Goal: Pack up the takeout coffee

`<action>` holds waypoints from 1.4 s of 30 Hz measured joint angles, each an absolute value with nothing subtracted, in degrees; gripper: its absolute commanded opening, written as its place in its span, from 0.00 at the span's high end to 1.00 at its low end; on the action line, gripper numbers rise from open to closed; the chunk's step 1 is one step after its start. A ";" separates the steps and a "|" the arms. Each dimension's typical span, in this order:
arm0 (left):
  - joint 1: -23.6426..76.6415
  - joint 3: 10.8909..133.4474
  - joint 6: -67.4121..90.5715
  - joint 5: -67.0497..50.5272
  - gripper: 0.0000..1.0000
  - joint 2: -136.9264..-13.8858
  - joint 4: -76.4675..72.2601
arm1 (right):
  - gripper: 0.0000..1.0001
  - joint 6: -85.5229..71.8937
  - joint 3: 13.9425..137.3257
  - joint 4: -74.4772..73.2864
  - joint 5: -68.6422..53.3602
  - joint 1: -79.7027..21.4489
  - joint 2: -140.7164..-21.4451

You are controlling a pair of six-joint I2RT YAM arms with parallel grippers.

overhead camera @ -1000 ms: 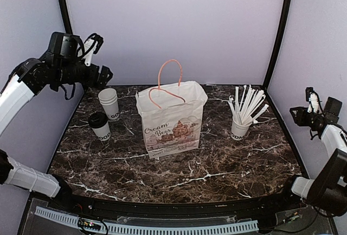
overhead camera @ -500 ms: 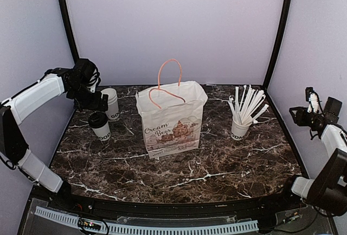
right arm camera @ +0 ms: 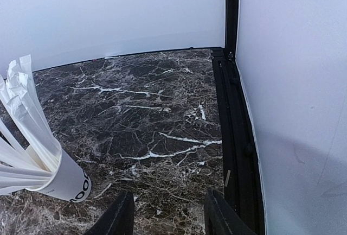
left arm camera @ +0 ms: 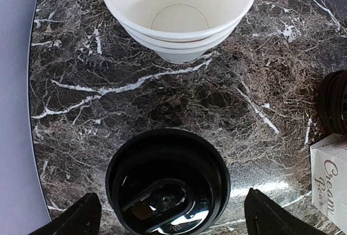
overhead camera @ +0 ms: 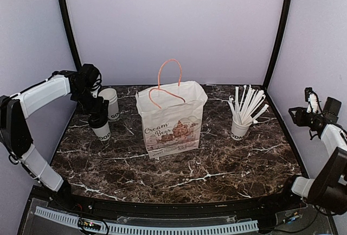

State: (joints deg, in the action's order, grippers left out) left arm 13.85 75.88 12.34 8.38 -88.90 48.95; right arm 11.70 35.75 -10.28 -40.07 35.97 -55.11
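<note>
The takeout coffee [overhead camera: 101,131], a small white cup with a black lid [left arm camera: 168,183], stands at the table's left, to the left of the paper bag. My left gripper [overhead camera: 98,114] hangs right over it, pointing down. In the left wrist view the left gripper [left arm camera: 171,218] is open, its fingertips [left arm camera: 81,216] wide on either side of the lid and not touching it. The white paper bag [overhead camera: 172,120] with pink handles stands open at the middle. My right gripper [overhead camera: 296,114] stays at the far right edge, and in its wrist view the right gripper [right arm camera: 169,218] is open over bare marble.
Nested white cups [overhead camera: 110,102] without a lid stand just behind the coffee, also seen as nested cups [left arm camera: 179,15]. A white cup of straws [overhead camera: 239,121] stands right of the bag, near the right gripper. A black frame rail [right arm camera: 233,126] edges the table on the right.
My left arm has swung down from high at the back left to right above the coffee's lid. The right arm has stayed in place.
</note>
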 measured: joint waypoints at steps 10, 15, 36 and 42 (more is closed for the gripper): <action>13.37 75.88 12.51 7.97 0.12 -91.68 49.08 | 0.54 11.77 35.73 -10.28 -40.07 35.79 -55.13; 13.32 75.88 12.49 7.90 0.17 -91.85 49.23 | 0.54 11.92 35.73 -10.28 -40.05 35.51 -55.24; 13.74 75.88 11.99 5.87 0.34 -89.36 51.44 | 0.54 11.94 35.70 -10.28 -39.44 34.87 -55.33; 19.53 76.25 11.20 4.93 0.34 -80.88 54.68 | 0.54 11.94 35.70 -10.26 -39.13 34.79 -55.33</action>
